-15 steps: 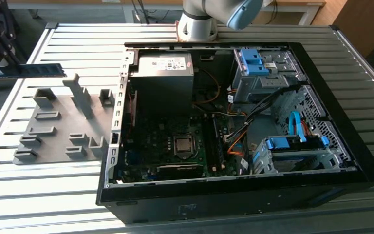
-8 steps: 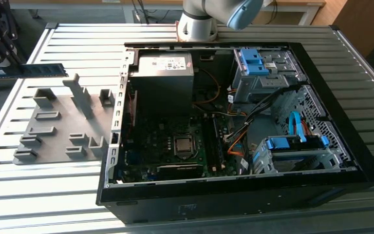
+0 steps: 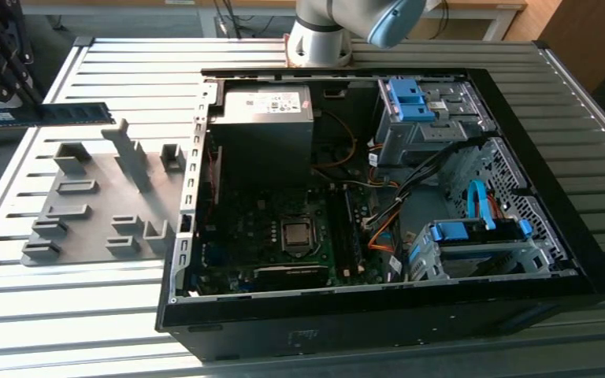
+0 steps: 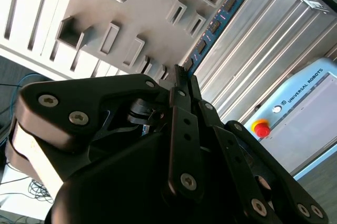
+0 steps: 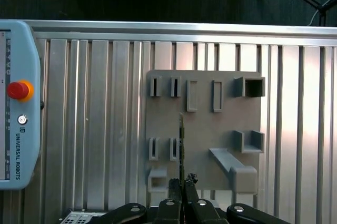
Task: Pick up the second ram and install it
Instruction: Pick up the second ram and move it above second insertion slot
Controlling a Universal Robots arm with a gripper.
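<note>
Gripper (image 3: 29, 98) jaws pressed together, pinching second ram (image 3: 66, 114). Ram was at upper left of exterior view, held over gray rack (image 3: 103, 197), well apart from open computer case (image 3: 387, 335). First wrist view: ram (image 5: 181, 139) edge-on between fingertips (image 5: 172, 188).

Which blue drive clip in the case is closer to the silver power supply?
The blue clip nearest the arm's base; the other clip sits low on the exterior view's right, far from the power supply.
</note>
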